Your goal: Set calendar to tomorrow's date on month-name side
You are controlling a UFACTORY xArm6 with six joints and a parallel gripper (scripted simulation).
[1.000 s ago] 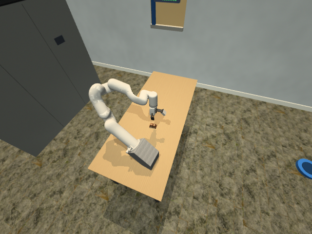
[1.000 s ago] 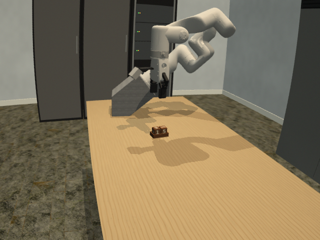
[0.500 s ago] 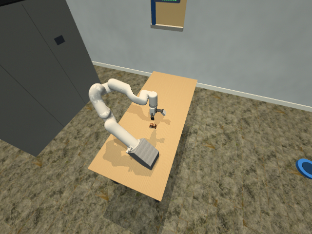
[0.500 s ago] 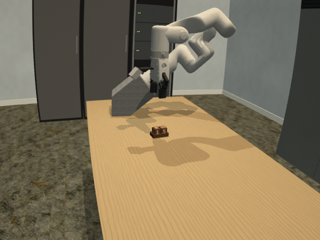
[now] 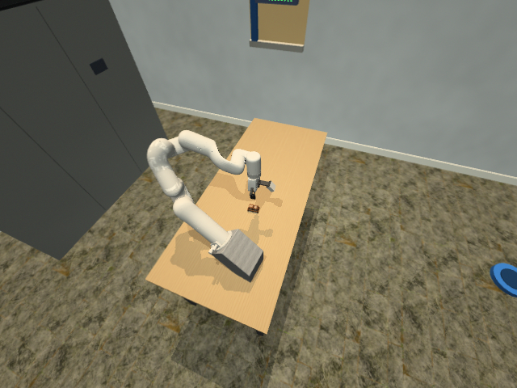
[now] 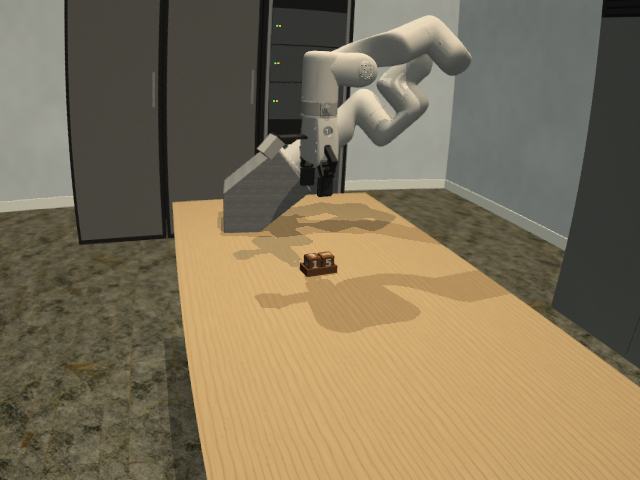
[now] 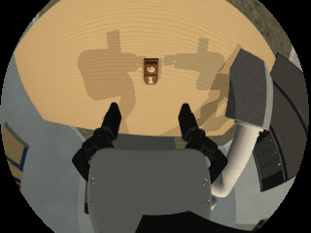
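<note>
A small brown calendar tray (image 6: 318, 270) (image 5: 253, 211) stands flat on the wooden table. Two brown cubes stand in it side by side. In the exterior view the left cube (image 6: 311, 261) shows a 1 and the right cube (image 6: 326, 259) shows a 5, both upright. My gripper (image 6: 316, 180) (image 5: 252, 194) (image 7: 150, 110) is open and empty. It hangs well above the table, right above the tray. The month's name is too small to read.
The arm's grey base block (image 6: 258, 196) (image 5: 241, 253) stands on the table (image 6: 392, 392) behind the calendar. Dark cabinets (image 6: 155, 118) stand behind the table. A blue round object (image 5: 505, 279) lies on the floor far to the right.
</note>
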